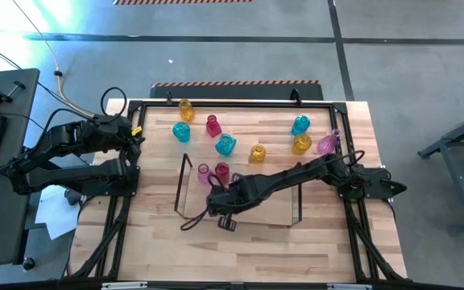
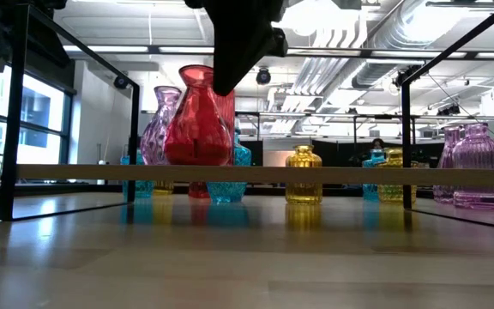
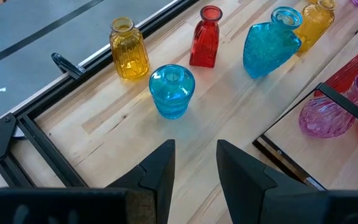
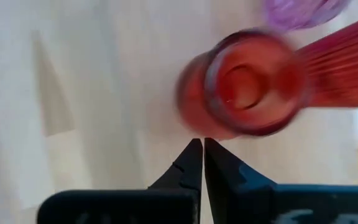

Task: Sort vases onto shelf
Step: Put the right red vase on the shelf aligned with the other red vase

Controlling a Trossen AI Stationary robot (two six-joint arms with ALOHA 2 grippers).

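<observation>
On the wooden table (image 1: 329, 242), the right gripper (image 4: 202, 144), fingers clenched empty, hangs just beside a red vase (image 4: 244, 90) standing on the shelf (image 1: 240, 219); next comes another vase, while the half-open left gripper (image 3: 194, 163) waits

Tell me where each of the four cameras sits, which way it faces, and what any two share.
High: overhead, straight down; both arms.
Low: table height, level through the shelf; right arm's end above.
Left wrist: past the open left gripper toward a cyan vase.
Right wrist: down past the shut right gripper.
Shared: the red vase on the shelf, also in low view.
</observation>
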